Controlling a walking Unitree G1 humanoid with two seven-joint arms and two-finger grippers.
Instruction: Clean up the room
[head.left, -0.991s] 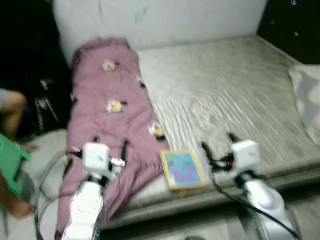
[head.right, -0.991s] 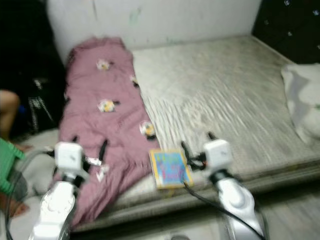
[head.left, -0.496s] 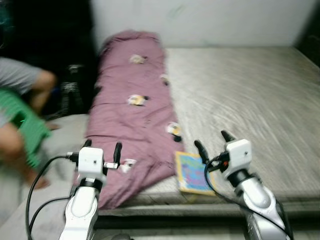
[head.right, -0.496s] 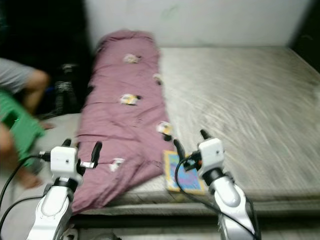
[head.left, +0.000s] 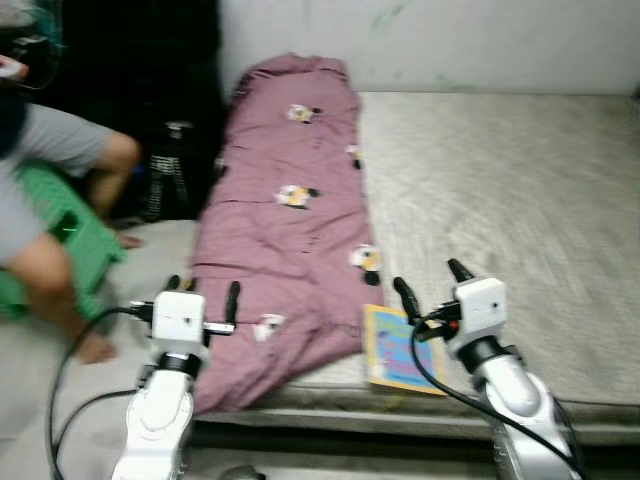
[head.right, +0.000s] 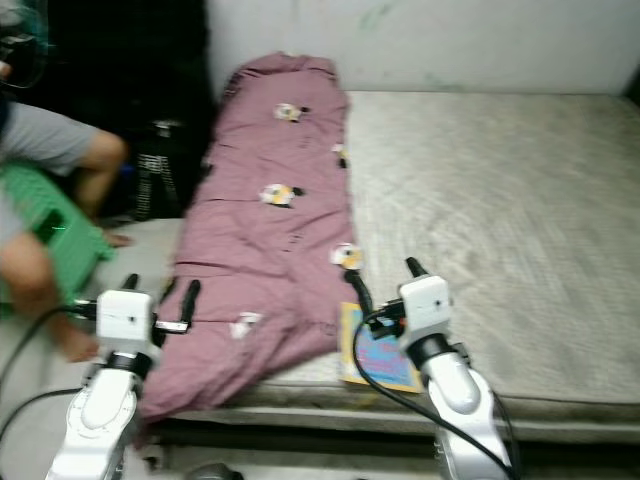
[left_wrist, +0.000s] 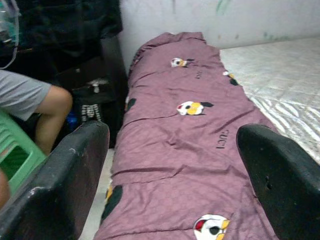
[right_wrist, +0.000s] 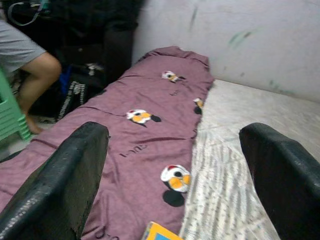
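Both arms are up in front of the bed, and a mauve blanket (head.left: 290, 210) printed with small cartoon patches runs down the left edge of the grey mattress (head.left: 500, 190), from the wall end to the near edge, where it spills over. The left gripper (head.left: 202, 298) hangs off the near left corner, fingers spread wide with nothing between them, facing along the blanket. The right gripper (head.left: 432, 285) is also spread and empty, poised at the near edge just above a colourful book (head.left: 400, 350), which lies flat beside the blanket's hem. On the floor to the left, a person (head.left: 60, 190) sits on a green stool (head.left: 50, 230).
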